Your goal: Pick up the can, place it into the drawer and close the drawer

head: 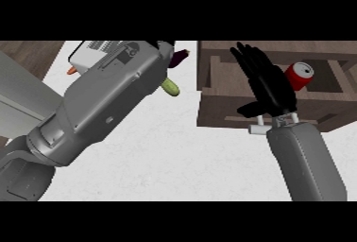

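Can (300,74) lay inside the open wooden drawer (216,101), right robot hand (268,87) just beside it with straight, spread fingers holding nothing, while the left hand seemed hidden behind its grey forearm (105,104).

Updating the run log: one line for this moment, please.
can: inside open drawer | right hand: open, beside can | left hand: hidden behind forearm | drawer: not yet closed

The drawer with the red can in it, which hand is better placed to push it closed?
The right hand: it is open beside the red can, right over the wooden drawer. The left forearm stretches away toward the cucumber and eggplant, its hand hidden.
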Robot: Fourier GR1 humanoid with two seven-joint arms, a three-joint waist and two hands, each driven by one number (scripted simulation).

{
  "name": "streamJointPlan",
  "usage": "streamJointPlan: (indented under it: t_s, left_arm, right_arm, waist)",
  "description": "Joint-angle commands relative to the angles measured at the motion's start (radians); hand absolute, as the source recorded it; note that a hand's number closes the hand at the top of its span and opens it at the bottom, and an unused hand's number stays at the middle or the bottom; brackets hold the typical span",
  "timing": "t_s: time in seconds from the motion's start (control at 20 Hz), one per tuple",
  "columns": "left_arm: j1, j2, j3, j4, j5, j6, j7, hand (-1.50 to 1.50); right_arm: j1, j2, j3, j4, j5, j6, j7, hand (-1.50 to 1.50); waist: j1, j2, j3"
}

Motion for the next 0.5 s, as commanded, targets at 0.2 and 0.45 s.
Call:
streamJointPlan:
  t_s: [0.2,0.45]
  left_arm:
    - [0.076,0.079,0.000,-0.102,-0.052,0.022,0.050,-1.50]
    - [0.118,0.133,0.010,-0.202,-0.067,0.021,0.096,-1.50]
  right_arm:
    - [-0.151,0.021,-0.038,0.426,0.107,-0.260,-0.044,-1.50]
    - [-0.220,0.015,-0.080,0.615,0.136,-0.386,-0.058,-1.50]
  waist:
    - [-0.005,0.007,0.001]
    - [-0.002,0.008,0.001]
